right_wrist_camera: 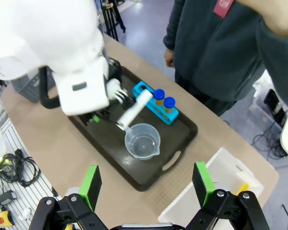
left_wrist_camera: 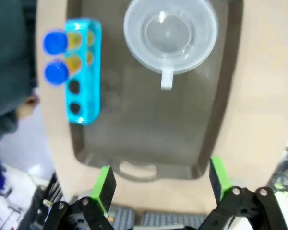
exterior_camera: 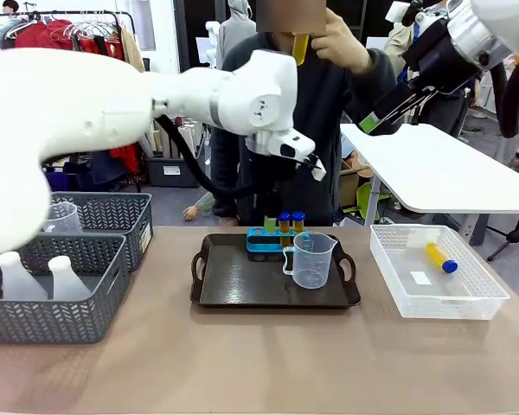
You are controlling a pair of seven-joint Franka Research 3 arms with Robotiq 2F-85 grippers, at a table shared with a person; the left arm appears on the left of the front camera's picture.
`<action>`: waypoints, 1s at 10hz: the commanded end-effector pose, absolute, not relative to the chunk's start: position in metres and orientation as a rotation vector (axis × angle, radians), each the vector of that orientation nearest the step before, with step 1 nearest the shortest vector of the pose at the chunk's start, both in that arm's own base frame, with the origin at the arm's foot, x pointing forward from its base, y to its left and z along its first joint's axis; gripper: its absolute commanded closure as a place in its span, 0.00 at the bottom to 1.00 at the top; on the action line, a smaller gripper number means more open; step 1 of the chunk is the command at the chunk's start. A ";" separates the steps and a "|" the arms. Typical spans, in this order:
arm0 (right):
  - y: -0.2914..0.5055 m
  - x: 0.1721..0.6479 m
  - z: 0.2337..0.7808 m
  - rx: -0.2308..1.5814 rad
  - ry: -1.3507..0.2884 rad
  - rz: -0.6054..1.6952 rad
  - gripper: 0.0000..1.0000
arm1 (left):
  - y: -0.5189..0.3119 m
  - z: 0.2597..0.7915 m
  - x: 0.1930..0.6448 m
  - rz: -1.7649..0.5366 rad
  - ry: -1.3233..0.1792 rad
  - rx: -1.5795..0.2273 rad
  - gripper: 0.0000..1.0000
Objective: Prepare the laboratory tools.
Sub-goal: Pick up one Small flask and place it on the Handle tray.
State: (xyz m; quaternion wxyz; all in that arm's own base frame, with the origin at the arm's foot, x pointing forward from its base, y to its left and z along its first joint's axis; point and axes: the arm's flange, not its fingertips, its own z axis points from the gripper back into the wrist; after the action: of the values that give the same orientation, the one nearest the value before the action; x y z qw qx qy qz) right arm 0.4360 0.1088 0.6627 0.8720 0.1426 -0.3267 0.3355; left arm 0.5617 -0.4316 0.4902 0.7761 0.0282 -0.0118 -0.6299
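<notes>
Grey baskets (exterior_camera: 69,324): at the left of the surface (exterior_camera: 242,372). Two white conical flasks (exterior_camera: 17,278) stand in the near one and a spare beaker (exterior_camera: 60,216) in the far one.
Left hand (left_wrist_camera: 162,184): spread wide and holding nothing. It hangs over the middle of the dark tray (exterior_camera: 242,290), pointing down.
Rack (exterior_camera: 261,240): at the far edge of the tray. Two blue-capped test tubes (exterior_camera: 285,220) fill the two right holes and the other two holes are free.
Beaker (exterior_camera: 312,259): upright on the tray just in front of the rack, with its handle to the left.
Person's hand (exterior_camera: 342,47): raised high, holding a yellow tube (exterior_camera: 301,47).
Right hand (right_wrist_camera: 146,184): wide apart and empty, high above the right of the surface.
White mesh basket (exterior_camera: 484,303): at the right, with one loose test tube (exterior_camera: 441,258) lying flat in it.
Doing it well: probably a flask is next for the left hand. Lift clear of the tray rim, close on the flask's narrow neck, and set it on bare tray apart from the beaker.
Hard to tell: in the front view the left arm's wrist hides its fingers. The markings on the beaker are too faint to read.
</notes>
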 end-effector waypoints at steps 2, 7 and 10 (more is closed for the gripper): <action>0.108 0.436 0.663 0.303 -0.685 0.702 0.00 | -0.373 0.523 0.517 -1.203 -0.068 0.143 0.00; 0.108 0.436 0.663 0.303 -0.685 0.702 0.00 | -0.276 0.608 0.499 -0.678 -0.215 0.184 0.00; 0.108 0.436 0.663 0.303 -0.685 0.702 0.00 | -0.234 0.653 0.483 -0.440 -0.314 0.168 0.00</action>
State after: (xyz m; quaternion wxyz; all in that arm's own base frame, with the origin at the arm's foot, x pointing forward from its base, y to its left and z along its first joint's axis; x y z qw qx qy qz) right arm 0.4360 0.1088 0.6626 0.8720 0.1423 -0.3267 0.3355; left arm 0.4966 -0.2385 0.6625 0.9542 0.0796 -0.1390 -0.2527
